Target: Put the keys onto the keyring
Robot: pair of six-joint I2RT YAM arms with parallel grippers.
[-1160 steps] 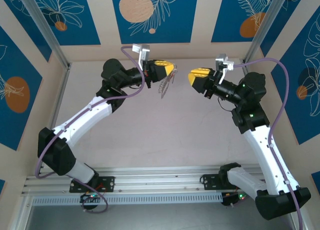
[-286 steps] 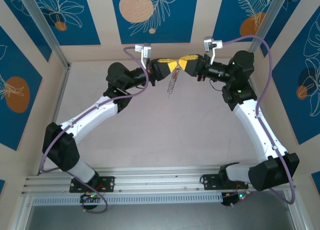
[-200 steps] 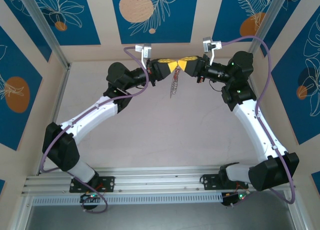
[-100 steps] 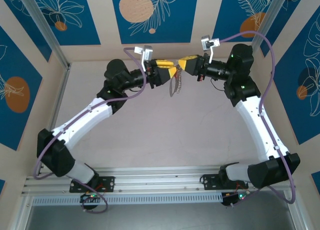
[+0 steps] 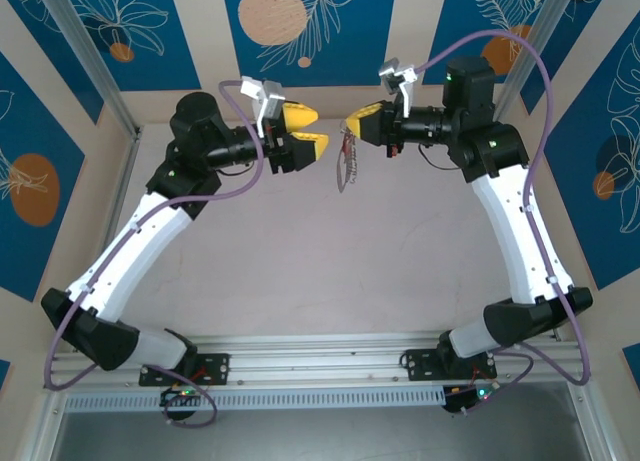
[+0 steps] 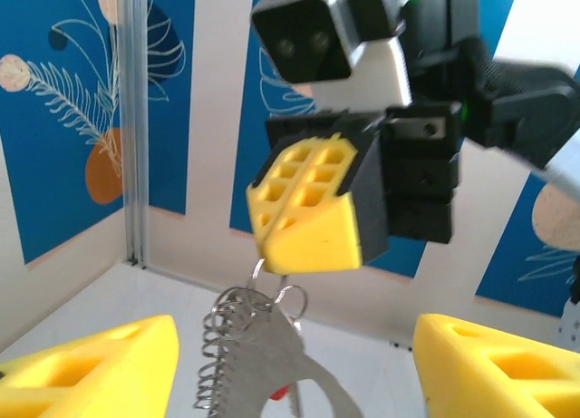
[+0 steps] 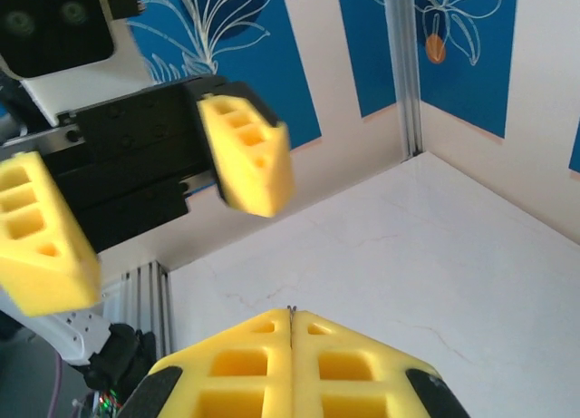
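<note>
One left end effector (image 5: 309,130), one right end effector (image 5: 354,123), one grey keyring (image 6: 270,356), one red-headed key (image 6: 283,396).

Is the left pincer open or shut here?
Open. The left pincer has its yellow fingers wide apart, empty; the keyring hangs from the shut right pincer.

Flat grey metal oval keyring (image 6: 272,359) just hangs upright in mid-air, silvery coil (image 6: 213,364) alongside, tiny red-headed key (image 6: 285,396) peeking out near its middle.
</note>
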